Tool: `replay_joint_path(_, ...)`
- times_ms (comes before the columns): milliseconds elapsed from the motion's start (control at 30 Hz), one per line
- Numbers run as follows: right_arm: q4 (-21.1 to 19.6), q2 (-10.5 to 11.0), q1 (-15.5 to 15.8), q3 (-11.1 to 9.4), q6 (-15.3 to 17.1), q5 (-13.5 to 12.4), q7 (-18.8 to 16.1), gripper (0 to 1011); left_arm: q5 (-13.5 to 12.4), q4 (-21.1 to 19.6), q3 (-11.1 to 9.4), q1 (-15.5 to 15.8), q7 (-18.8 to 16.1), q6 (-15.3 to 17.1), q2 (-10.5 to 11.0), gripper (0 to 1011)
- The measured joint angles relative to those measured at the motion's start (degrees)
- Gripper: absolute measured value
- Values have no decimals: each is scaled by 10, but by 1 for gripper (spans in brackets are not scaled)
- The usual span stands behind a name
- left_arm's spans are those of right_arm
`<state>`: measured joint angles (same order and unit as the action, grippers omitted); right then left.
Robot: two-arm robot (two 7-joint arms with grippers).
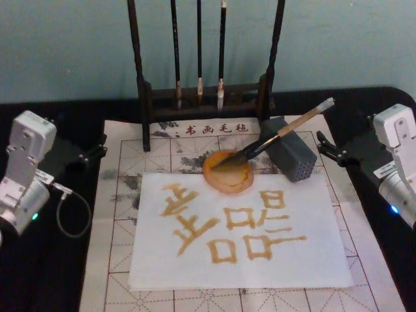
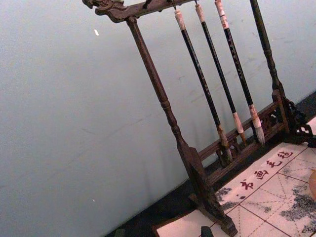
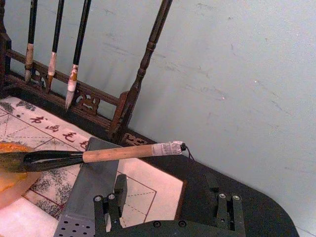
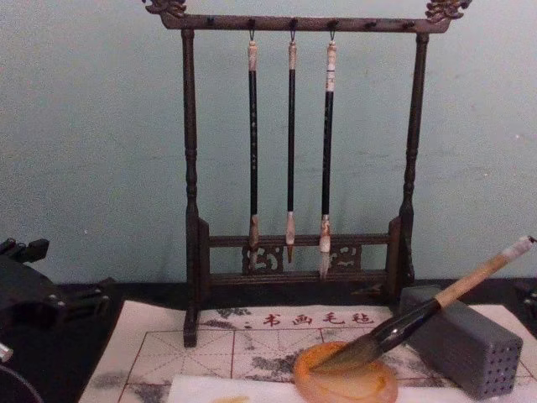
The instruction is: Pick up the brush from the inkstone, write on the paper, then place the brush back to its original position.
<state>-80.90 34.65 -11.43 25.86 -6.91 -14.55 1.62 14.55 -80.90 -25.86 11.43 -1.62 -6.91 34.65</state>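
The brush [image 1: 286, 130] lies slanted with its dark tuft in the round amber inkstone [image 1: 224, 183] and its tan shaft propped on a grey block [image 1: 296, 159]. Nothing holds it. The right wrist view shows the brush [image 3: 118, 153] ahead of my right gripper [image 3: 168, 210], whose fingers [image 3: 109, 207] stand wide apart and empty. The white paper [image 1: 312, 260] lies in front of the inkstone and carries several orange-brown characters. My left gripper [image 1: 103, 146] is parked open at the left table edge, my right gripper [image 1: 322, 145] open at the right edge. From the chest, the brush [image 4: 436, 306] leans up out of the inkstone [image 4: 344, 382].
A dark wooden rack [image 1: 146, 97] with three thin black hanging brushes [image 1: 199, 52] stands behind the inkstone. A beige grid mat [image 1: 117, 195] with ink stains lies under the paper. A loose cable [image 1: 68, 208] hangs by the left arm.
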Motion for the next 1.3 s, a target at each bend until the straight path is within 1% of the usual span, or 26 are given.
replay_joint_path(1300,0,0,0,0,0,0,0,1003,0,0,0,0,0,0,0,1001)
